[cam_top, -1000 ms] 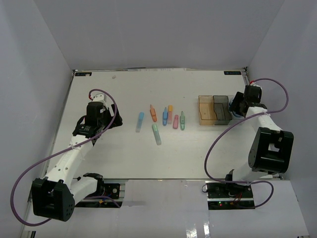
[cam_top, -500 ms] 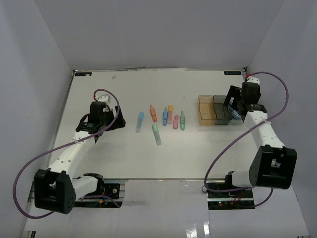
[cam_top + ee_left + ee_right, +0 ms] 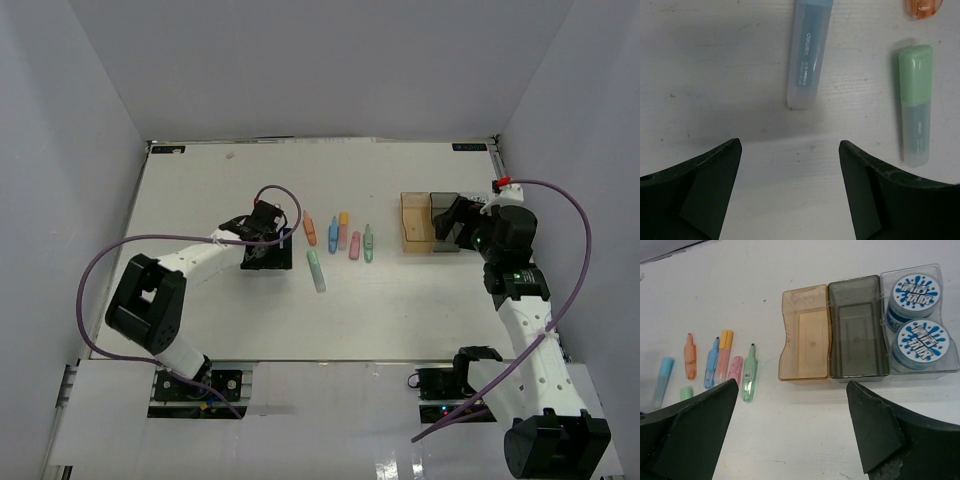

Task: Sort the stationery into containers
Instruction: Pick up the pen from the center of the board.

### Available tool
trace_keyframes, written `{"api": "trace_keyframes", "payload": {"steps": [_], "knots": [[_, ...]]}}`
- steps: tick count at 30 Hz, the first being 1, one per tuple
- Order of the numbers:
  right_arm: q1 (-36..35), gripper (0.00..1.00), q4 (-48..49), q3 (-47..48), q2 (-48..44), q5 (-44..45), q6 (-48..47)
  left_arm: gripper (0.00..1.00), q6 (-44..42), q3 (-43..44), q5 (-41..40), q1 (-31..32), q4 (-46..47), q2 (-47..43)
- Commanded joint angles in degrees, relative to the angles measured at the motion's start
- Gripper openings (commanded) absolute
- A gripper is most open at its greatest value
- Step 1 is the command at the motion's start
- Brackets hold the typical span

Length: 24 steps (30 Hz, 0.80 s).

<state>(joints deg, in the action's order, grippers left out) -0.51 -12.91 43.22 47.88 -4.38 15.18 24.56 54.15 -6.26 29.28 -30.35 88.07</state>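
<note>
Several pastel sticks lie mid-table: orange (image 3: pixel 309 229), blue (image 3: pixel 333 235), orange-and-pink (image 3: pixel 343 231), pink (image 3: pixel 354 246), green (image 3: pixel 368 243), mint (image 3: pixel 316 270). My left gripper (image 3: pixel 274 254) is open and empty, low over the table just short of the light blue stick (image 3: pixel 809 55); the mint stick (image 3: pixel 914 115) lies to its right. My right gripper (image 3: pixel 452 228) is open and empty, above the table near the bins. The right wrist view shows the amber bin (image 3: pixel 807 335) and grey bin (image 3: pixel 857 330) empty, and the clear bin (image 3: pixel 951 357) holding two blue-and-white tubs (image 3: pixel 914 295) (image 3: pixel 920 340).
The three bins stand in a row at the right of the white table (image 3: pixel 200 190). Grey walls close in the table on the left, back and right. Purple cables loop from both arms.
My left arm swung right from the table's left side to the light blue stick. My right arm rose from the clear bin and moved a little to the left.
</note>
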Motion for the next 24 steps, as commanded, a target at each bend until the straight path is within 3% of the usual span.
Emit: {"api": "trace_keyframes", "payload": {"steps": [1, 10, 24], "knots": [[-1.16, 0.95, 3.32, -1.91, -2.52, -4.67, 1.87, 0.88, 2.34, 4.28, -3.93, 1.31, 0.11, 3.50], [-1.86, 0.95, 3.50, -5.25, -4.02, -6.25, -0.06, 0.76, 1.55, 6.49, -5.52, 2.01, 2.66, 11.50], [-6.60, 0.95, 3.15, -4.64, -1.39, -6.25, -5.51, 0.36, 0.76, 6.85, -3.14, 2.01, 5.21, 14.32]]}}
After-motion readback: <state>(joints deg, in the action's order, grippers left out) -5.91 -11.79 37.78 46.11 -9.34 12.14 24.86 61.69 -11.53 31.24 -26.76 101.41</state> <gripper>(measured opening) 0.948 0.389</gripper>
